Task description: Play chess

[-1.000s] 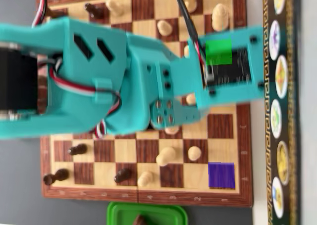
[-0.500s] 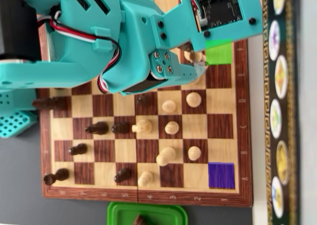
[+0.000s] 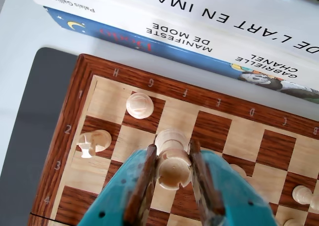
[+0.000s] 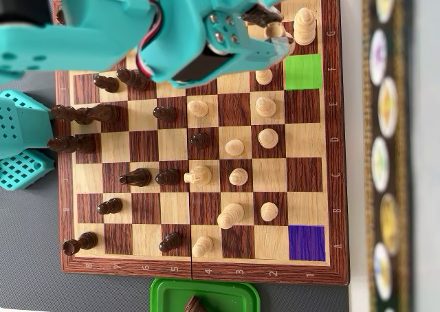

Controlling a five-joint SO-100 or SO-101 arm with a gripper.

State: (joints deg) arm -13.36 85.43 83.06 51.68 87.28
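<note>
In the wrist view my teal gripper is shut on a pale wooden rook, its brown pads pressing both sides of the notched top. The rook hangs over the chessboard near rows 2 and 3, close to the F and G columns. A white pawn and a white king-like piece stand just beyond. From overhead, the gripper and rook are at the board's top right, beside a tall white piece and above a green-marked square. A purple-marked square lies at bottom right.
Dark pieces crowd the left half of the board overhead, white pieces the middle. A green container sits below the board. Stacked books lie along the board's far edge, seen at the right overhead.
The arm has swung toward the top of the overhead view, uncovering the board's middle rows. The gripper now sits above the green square rather than over it.
</note>
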